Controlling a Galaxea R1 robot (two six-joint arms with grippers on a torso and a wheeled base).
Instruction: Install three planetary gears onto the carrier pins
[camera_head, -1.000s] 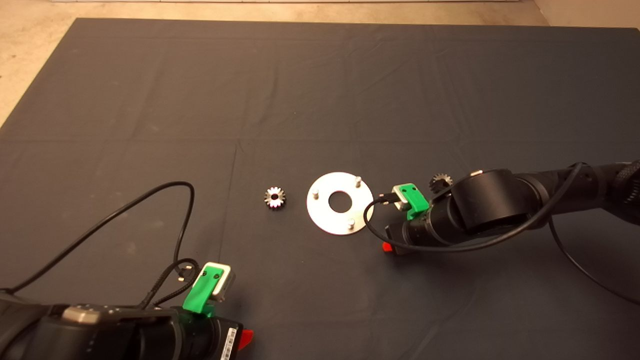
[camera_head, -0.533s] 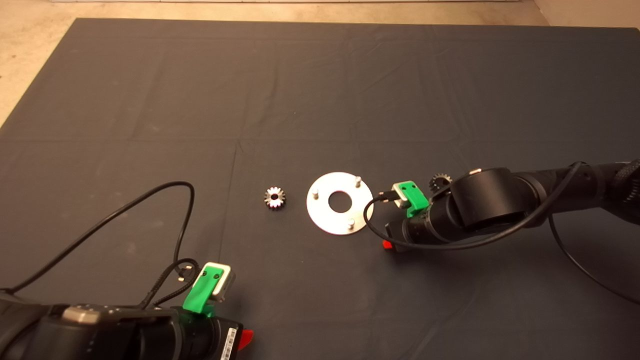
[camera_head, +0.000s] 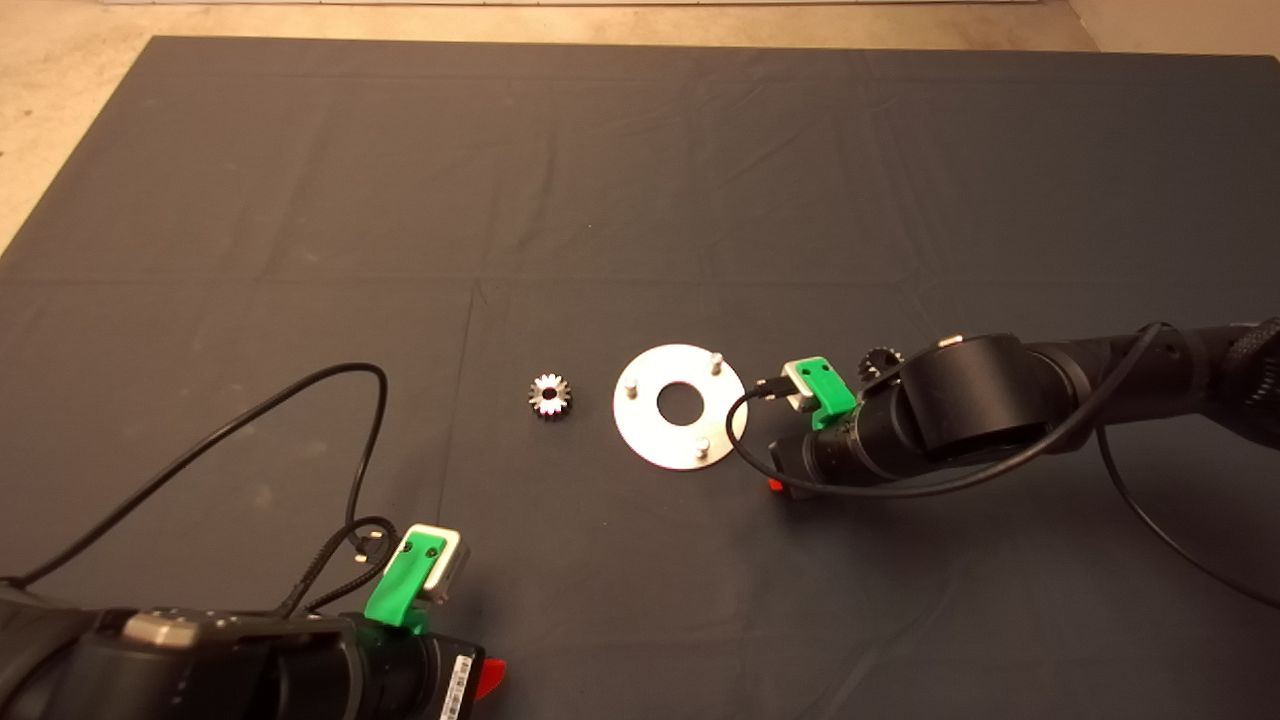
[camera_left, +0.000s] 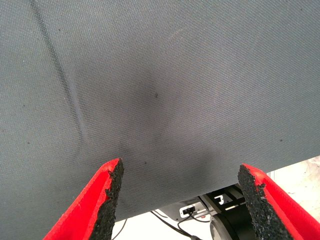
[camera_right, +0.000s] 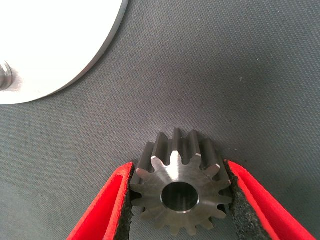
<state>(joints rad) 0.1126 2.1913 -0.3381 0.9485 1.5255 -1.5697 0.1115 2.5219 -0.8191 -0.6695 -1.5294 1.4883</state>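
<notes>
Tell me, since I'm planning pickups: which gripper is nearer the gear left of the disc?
Left. The left gripper sits below that gear; the right gripper is beyond the disc.

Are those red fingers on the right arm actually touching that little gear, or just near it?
Touching. In the right wrist view, the right gripper has its black pads pressed against the gear teeth on both sides, with no gap showing.

Two black cylindrical arms carry green camera mounts with silver housings; the left arm (camera_head: 200, 665) bears a white barcode label and looping black cables; the right arm (camera_head: 960, 400) trails a thin black cable; red fingers (camera_right: 107, 210) are lined with rough black foam pads, chipped on the left gripper (camera_left: 182, 200).
</notes>
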